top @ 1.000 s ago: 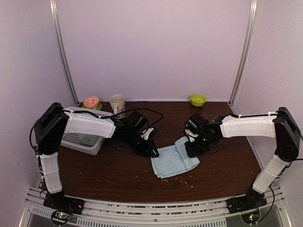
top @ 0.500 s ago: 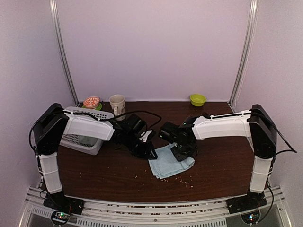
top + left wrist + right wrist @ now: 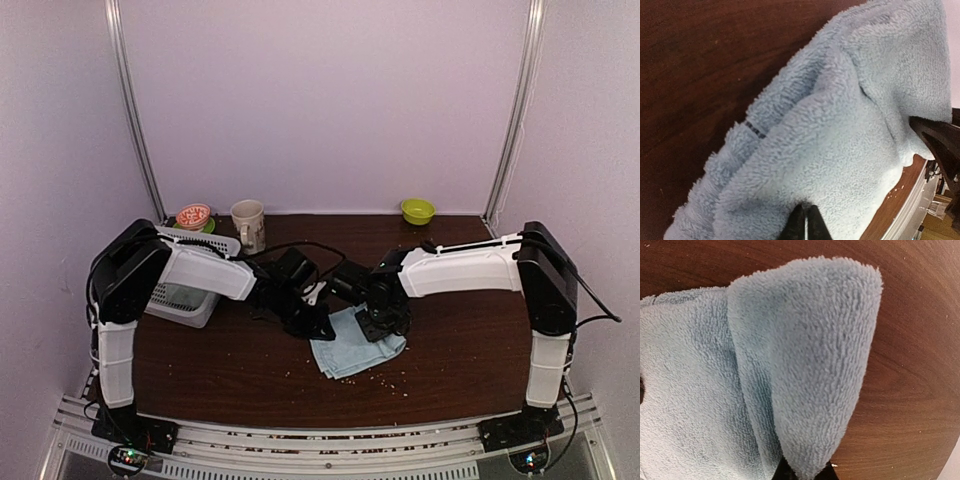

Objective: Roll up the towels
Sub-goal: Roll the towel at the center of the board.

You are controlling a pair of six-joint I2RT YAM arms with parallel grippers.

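Note:
One light blue towel (image 3: 350, 348) lies partly folded on the dark wooden table (image 3: 220, 370), between the two arms. At the towel's left edge my left gripper (image 3: 322, 325) has its fingertips (image 3: 812, 225) pressed together and buried in the fluffy towel (image 3: 840, 125). My right gripper (image 3: 378, 325) is shut on a lifted fold of the towel (image 3: 810, 340), which drapes up and away from the gripper (image 3: 805, 471) over the flat layer. A dark finger (image 3: 940, 145) of the right gripper shows at the towel's far side in the left wrist view.
A white mesh basket (image 3: 185, 295) stands at the left behind the left arm. Along the back edge are a patterned bowl (image 3: 193, 215), a cream mug (image 3: 247, 220) and a green bowl (image 3: 417, 210). Crumbs (image 3: 390, 380) dot the table in front of the towel.
The right arm has swung left, carrying the towel's right edge over the flat part, so the towel is narrower. The left gripper has closed at the towel's left edge.

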